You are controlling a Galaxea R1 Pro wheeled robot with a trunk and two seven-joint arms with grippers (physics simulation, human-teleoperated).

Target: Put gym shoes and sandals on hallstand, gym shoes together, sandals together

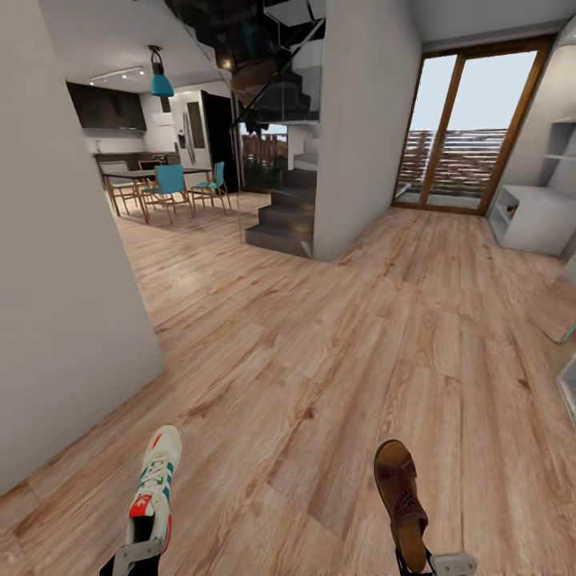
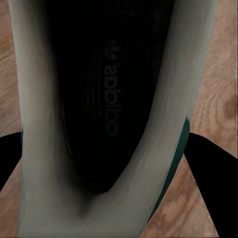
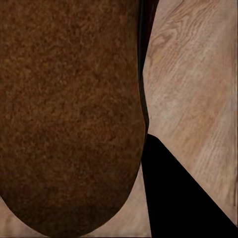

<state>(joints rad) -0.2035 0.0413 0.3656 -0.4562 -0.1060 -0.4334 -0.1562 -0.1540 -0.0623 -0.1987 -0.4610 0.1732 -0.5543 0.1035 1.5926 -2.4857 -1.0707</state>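
Observation:
One gym shoe [image 1: 156,480], white with green stripes and a red-orange tongue patch, is held above the corridor floor [image 1: 320,360] by my left gripper [image 1: 140,554], which is shut on its heel end. The left wrist view looks into the gym shoe's [image 2: 99,99] dark printed insole, with black fingers [image 2: 218,168] on either side. One brown sandal [image 1: 400,496] is carried in my right gripper [image 1: 436,564], shut on its heel. Up close, the sandal [image 3: 69,109] is a brown grainy surface beside a black finger [image 3: 173,193]. The hallstand [image 1: 532,218] stands far right by the glass door.
A grey wall [image 1: 64,280] runs close on my left. Ahead stand a pillar with a dark staircase [image 1: 288,216], a glass door [image 1: 472,128], and a dining table with teal chairs [image 1: 168,188]. A grey object [image 1: 570,388] juts in at the right edge.

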